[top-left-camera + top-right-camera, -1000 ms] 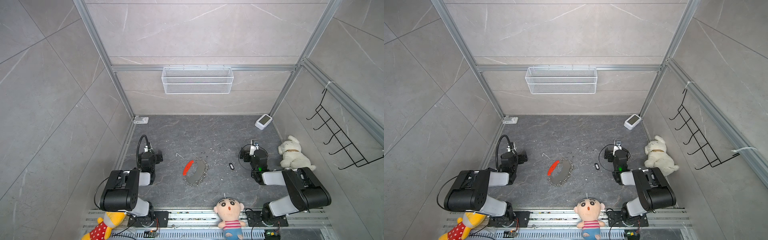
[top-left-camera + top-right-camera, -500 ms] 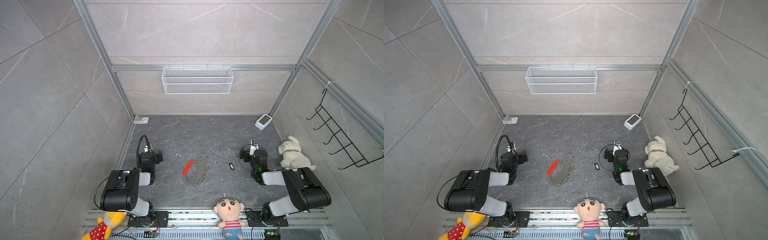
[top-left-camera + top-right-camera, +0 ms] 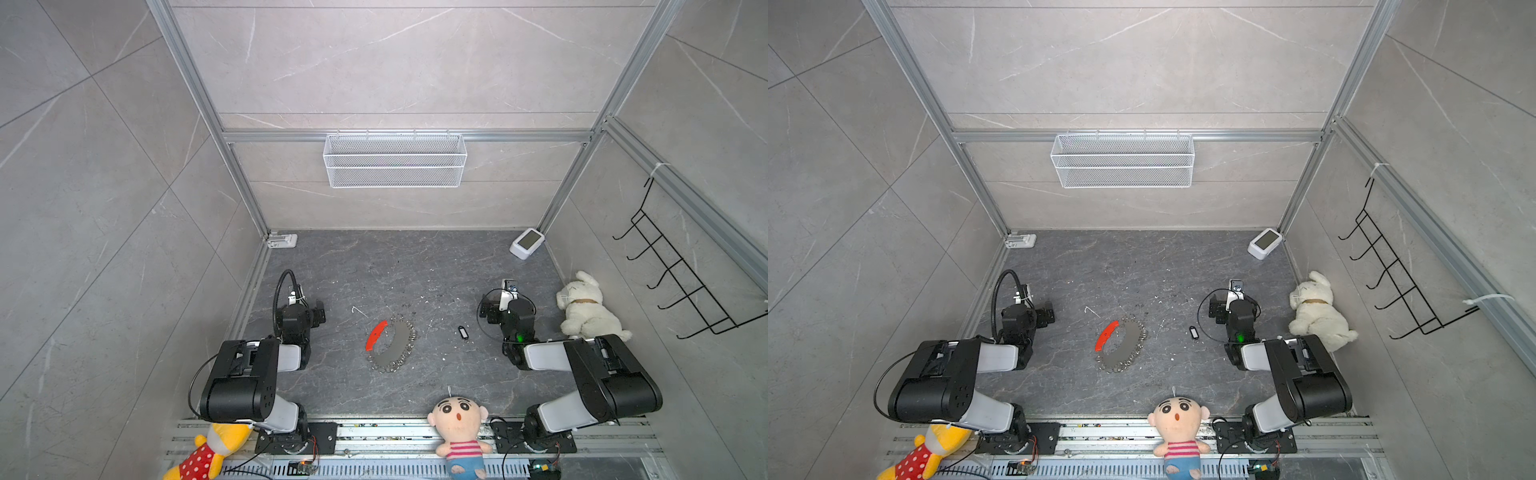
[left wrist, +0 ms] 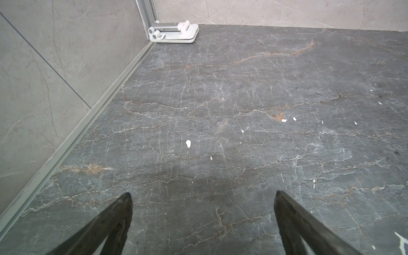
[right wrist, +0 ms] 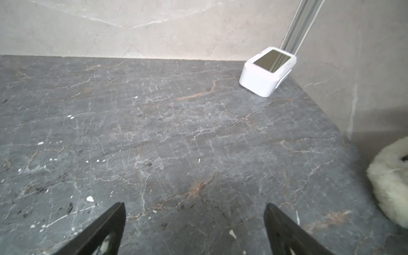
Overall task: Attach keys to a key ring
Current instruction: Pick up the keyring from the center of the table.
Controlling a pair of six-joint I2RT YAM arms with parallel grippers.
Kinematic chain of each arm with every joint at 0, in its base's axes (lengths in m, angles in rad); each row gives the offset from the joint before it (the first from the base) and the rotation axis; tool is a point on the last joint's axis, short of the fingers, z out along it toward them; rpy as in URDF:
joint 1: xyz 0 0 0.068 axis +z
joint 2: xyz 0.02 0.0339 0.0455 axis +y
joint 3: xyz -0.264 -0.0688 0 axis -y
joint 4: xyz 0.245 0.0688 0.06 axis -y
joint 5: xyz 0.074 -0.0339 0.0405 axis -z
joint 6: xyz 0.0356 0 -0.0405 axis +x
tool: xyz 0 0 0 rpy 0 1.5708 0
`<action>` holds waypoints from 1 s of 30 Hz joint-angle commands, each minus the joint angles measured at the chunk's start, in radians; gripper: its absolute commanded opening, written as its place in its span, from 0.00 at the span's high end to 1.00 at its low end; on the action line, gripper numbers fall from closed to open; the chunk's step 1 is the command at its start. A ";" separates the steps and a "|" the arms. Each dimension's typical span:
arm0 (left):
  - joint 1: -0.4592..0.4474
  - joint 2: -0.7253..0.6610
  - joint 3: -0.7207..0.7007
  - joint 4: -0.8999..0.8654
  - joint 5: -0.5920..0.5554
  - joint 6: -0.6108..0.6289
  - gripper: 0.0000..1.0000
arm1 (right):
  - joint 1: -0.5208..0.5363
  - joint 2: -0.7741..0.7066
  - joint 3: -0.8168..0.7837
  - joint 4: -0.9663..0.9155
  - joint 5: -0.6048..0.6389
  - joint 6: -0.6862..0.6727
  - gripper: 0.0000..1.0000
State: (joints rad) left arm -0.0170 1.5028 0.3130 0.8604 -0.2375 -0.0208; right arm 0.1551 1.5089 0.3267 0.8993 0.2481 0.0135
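Near right gripper (image 5: 194, 207), keys (image 3: 462, 332) lying free, key ring (image 3: 397, 347) beyond

Dark grey marble tabletop (image 3: 374, 270) with white and rusty veins. Key ring (image 3: 400, 343): bright red strip at its 10 o'clock, the rest grey with a silver fringe. Black key fob (image 3: 462, 332), pale middle, at 3 o'clock. Pink-and-white stripes on the doll (image 3: 458, 432), white-dotted red on the yellow plush (image 3: 208, 451).

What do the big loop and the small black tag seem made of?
The key ring: red strip looks like smooth plastic, evenly bright; grey band looks matte, maybe fabric or rubber; its small rings glint like metal. The black fob: probably plastic, too small to be sure.
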 commanded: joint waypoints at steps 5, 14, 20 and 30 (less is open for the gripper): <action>-0.104 -0.152 -0.012 0.010 -0.202 0.075 0.00 | 0.045 -0.260 -0.016 -0.120 0.132 -0.027 0.01; -0.187 -0.442 0.586 -1.069 0.016 -0.263 0.00 | 0.050 -0.474 0.513 -1.123 0.285 0.379 0.01; -0.187 -0.496 0.586 -1.096 -0.017 -0.388 0.00 | 0.046 -0.560 0.534 -1.147 0.242 0.464 0.01; -0.255 -0.416 0.557 -1.100 0.231 -0.523 0.03 | 0.041 -0.699 0.434 -1.234 0.185 0.508 0.01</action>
State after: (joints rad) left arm -0.2199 1.0641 0.8673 -0.2409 -0.1272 -0.5201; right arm 0.1986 0.8009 0.7757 -0.2279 0.4919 0.5064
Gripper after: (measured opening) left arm 0.985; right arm 0.993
